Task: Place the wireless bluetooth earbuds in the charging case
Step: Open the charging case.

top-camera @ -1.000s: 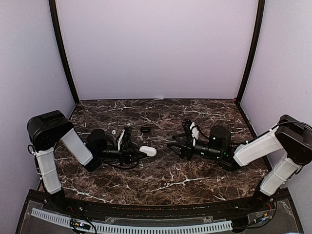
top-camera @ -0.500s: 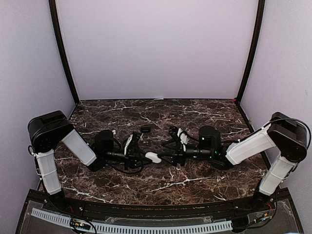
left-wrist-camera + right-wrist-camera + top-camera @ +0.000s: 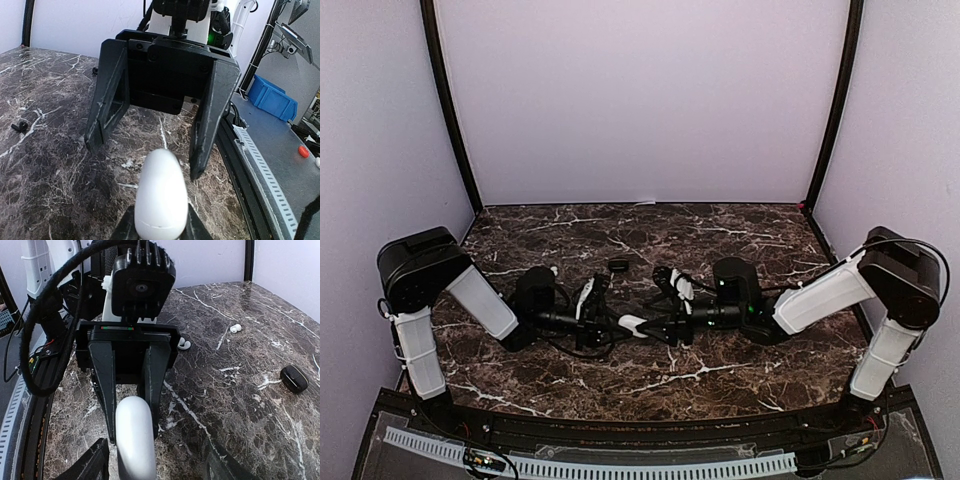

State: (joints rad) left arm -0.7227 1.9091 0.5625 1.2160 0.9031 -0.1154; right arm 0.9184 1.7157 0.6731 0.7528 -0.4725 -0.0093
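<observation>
Table (image 3: pixel 720 385) is dark marble with white veins; two arms lie low across it and meet mid-frame in the overhead view.

Left arm (image 3: pixel 480 300) enters from the left edge. One white earbud (image 3: pixel 552 270) lies loose on the marble just above the arm's wrist. The right wrist view shows a second white earbud (image 3: pixel 185 344) close beside the left arm, also loose. Neither is in a case.

Left gripper (image 3: pixel 620 322) is clamped on the white charging case (image 3: pixel 634 323), with both fingers pinching its rear end and the rounded nose sticking out to the right. In the left wrist view the case sits bottom centre, no seam line visible, lid looks closed. Its underside is clear of the marble.

Black case (image 3: pixel 618 265) sits alone on the table, up-frame of the held one and apart from both arms. A tiny black bit (image 3: pixel 20 126) sits at the left edge of the left wrist view, too small to name.

Right gripper (image 3: pixel 656 326) faces the left one head-on, jaws spread wide and holding nothing. The white case's nose points into the gap between its fingers, and neither finger touches it. Right arm (image 3: pixel 820 295) runs off to the right edge.
</observation>
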